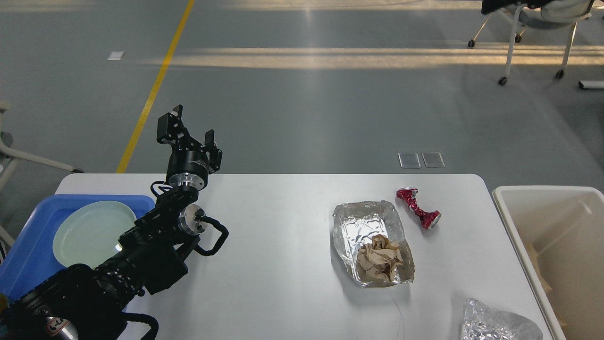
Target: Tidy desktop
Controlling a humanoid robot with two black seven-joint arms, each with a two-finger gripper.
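Across the lower half of my head view lies the white tabletop (283, 226), carrying a foil container (351, 226) with crumpled brown paper (380, 259) inside and a crushed red can (418, 208) just beside it. My left pincer (191, 130) hangs released and empty above the far left edge, beyond a blue tray (28, 245) holding a pale plate (92, 231). Right of the tabletop stands an off-white bin (542, 193); crumpled foil (498, 323) lies nearby.
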